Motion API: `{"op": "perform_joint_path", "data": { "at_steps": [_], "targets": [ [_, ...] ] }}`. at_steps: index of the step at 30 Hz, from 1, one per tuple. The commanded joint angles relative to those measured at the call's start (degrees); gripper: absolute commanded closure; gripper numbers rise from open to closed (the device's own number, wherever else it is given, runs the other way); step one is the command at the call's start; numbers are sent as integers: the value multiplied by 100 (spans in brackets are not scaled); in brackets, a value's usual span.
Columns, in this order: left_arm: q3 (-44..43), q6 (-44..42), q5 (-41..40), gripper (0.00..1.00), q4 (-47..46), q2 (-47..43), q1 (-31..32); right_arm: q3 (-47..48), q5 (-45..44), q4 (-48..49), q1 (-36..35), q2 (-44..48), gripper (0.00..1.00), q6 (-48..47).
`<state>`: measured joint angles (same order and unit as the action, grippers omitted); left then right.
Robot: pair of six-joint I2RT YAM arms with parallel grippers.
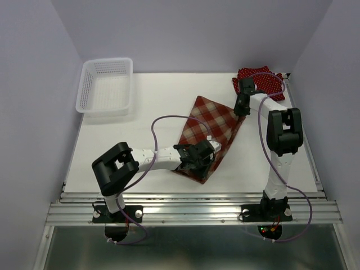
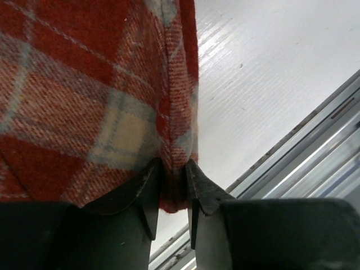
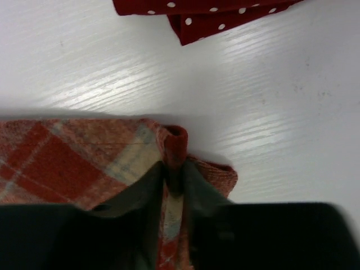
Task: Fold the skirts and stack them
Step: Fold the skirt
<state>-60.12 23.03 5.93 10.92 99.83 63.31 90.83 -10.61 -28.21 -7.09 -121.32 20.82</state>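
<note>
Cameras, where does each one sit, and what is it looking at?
Top camera: high behind the robot, looking down at the table, basket, plaid skirt and dotted skirt; the left arm and right arm show whole.
Left wrist camera: on the left arm, looking past the left gripper pinching the plaid skirt's edge.
Right wrist camera: on the right arm, looking past the right gripper pinching a plaid corner, dotted skirt beyond.
Shared: both wrist views see the plaid skirt.

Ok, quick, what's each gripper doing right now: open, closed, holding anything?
Left gripper: slightly open, pinching the edge of the plaid skirt.
Right gripper: slightly open, pinching a corner of the same plaid skirt.
</note>
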Motion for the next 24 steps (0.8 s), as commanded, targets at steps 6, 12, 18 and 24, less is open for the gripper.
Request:
{"op": "perform_joint_path", "data": {
  "at_steps": [6,12,18,24],
  "targets": [
    [-61,9,101,4,296,-692,50,-310,-495,324,68,792,47,-60],
    [184,333,-531,1,594,-1439,50,-881,522,666,68,2100,0,-437],
    [334,782,-901,1,596,-1739,-38,-1278,2176,1072,68,2481,0,-799],
    [369,897,-903,1,-35,-1661,-845,-1901,2959,1501,15,2385,0,-623]
  ]
}}
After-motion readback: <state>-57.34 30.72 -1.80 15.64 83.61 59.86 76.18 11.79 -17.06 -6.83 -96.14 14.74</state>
